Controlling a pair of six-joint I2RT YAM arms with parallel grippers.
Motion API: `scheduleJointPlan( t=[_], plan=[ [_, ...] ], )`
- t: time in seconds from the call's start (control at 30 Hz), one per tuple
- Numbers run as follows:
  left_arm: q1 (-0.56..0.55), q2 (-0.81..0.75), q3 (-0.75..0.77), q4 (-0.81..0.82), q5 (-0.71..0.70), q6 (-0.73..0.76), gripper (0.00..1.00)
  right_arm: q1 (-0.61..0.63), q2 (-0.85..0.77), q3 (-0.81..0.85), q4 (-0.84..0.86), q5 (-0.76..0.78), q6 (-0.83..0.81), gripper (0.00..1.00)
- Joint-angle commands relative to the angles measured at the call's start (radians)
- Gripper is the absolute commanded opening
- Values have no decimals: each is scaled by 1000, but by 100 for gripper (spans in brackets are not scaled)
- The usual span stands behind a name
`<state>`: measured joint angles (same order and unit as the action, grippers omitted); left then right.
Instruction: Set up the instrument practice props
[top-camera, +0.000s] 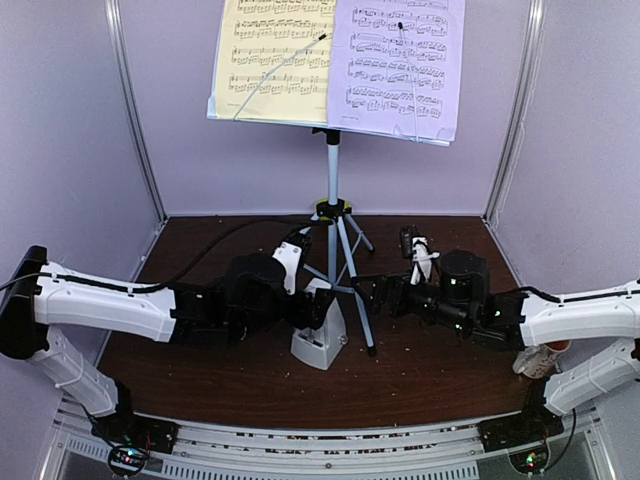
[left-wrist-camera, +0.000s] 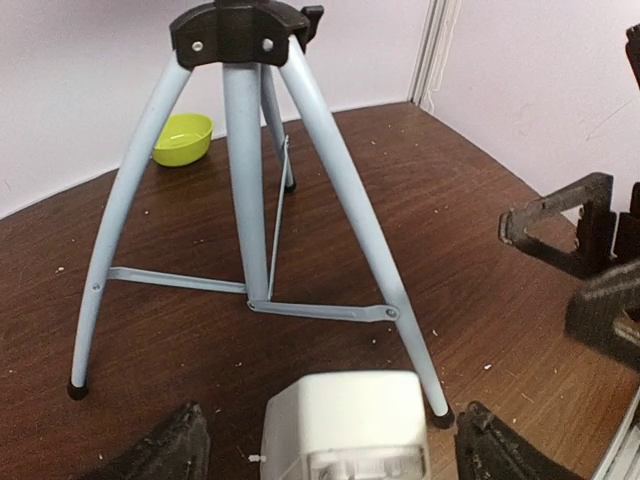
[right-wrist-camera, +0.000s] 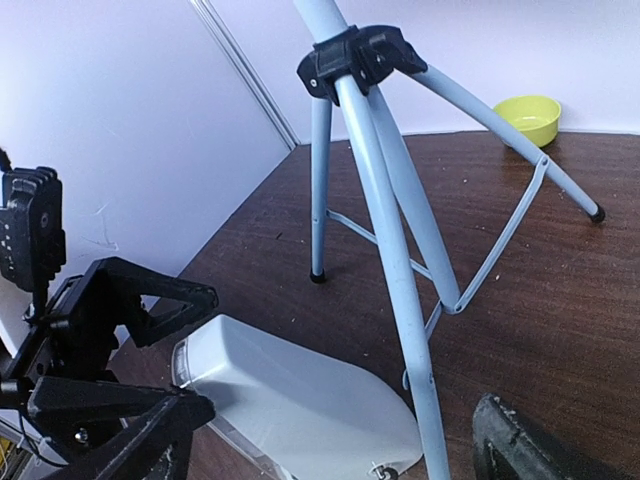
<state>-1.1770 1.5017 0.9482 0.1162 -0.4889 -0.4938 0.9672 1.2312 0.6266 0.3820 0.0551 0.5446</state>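
Note:
The white perforated music stand (top-camera: 335, 110) stands on its grey tripod (top-camera: 335, 245) at the table's middle back. It holds the yellow sheet (top-camera: 272, 55) on the left and the lilac sheet (top-camera: 400, 60) on the right. The small white metronome (top-camera: 320, 342) stands upright just in front of the tripod. My left gripper (top-camera: 316, 308) is open, with its fingers on either side of the metronome's top (left-wrist-camera: 345, 425) and a gap on each side. My right gripper (top-camera: 372, 295) is open and empty, just right of the tripod's front leg (right-wrist-camera: 400, 290). The metronome (right-wrist-camera: 300, 395) lies low in the right wrist view.
A small green bowl (left-wrist-camera: 183, 138) sits at the back by the wall, behind the tripod. A white mug with an orange inside (top-camera: 543, 358) stands at the right edge under my right arm. The tripod's front foot (left-wrist-camera: 441, 415) is close beside the metronome.

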Motion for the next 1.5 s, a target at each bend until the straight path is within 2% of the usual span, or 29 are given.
scheduleJointPlan(
  t=[0.0, 0.27, 0.57, 0.8, 1.07, 1.47],
  plan=[
    [4, -62, -71, 60, 14, 13, 85, -16, 36, 81, -57, -30, -55, 98],
    [2, -64, -75, 59, 18, 9, 77, -19, 123, 177, -63, -106, -53, 95],
    [4, -25, -49, 55, 18, 29, 59, -21, 144, 194, -68, -123, -46, 95],
    [4, -6, -44, 75, 43, 52, 52, -24, 148, 192, -68, -132, -41, 95],
    [5, -40, -80, 106, 74, 116, 39, -26, 145, 190, -68, -137, -39, 95],
    [47, -111, -186, 233, 306, 269, 31, -26, 179, 217, -73, -197, -19, 92]
  ],
)
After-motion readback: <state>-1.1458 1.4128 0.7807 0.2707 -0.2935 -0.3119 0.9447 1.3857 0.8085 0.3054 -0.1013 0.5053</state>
